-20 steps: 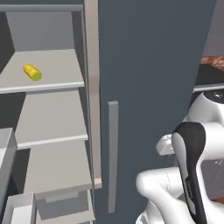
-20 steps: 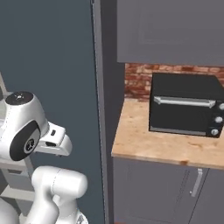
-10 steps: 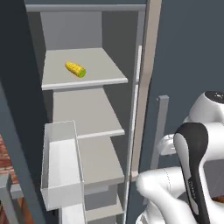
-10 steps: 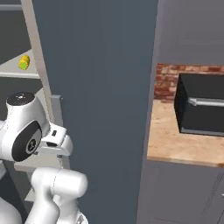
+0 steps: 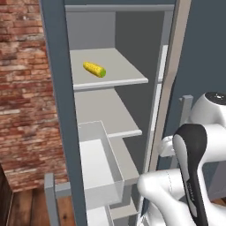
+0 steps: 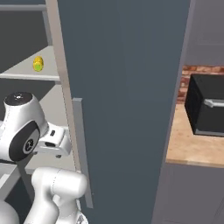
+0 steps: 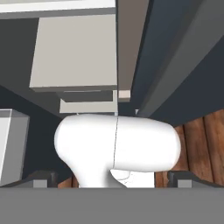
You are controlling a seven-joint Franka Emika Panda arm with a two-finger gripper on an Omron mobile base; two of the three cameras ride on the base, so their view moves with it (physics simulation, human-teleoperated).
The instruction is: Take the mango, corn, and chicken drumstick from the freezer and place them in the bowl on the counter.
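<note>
From the left base view I see the freezer (image 5: 115, 110) standing open, its door swung wide so the shelves are within reach. The corn (image 5: 94, 69) lies on its side on the upper shelf (image 5: 126, 73), toward the left edge and close to the front lip, alone there. Below, white bins are fixed to the inside of the open door. My arm is folded low at the lower right, I judge because I am not yet reaching.

From the right base view the closed fridge door (image 6: 127, 96) blocks most of the scene; the corn (image 6: 38, 64) peeks past its edge. The tabletop (image 6: 192, 146) carries a black toaster oven (image 6: 205, 109) near its back edge.

In the hand view the fingers (image 7: 114, 180) are spread fully wide, holding nothing, pointing down at the floor (image 7: 201, 140).
</note>
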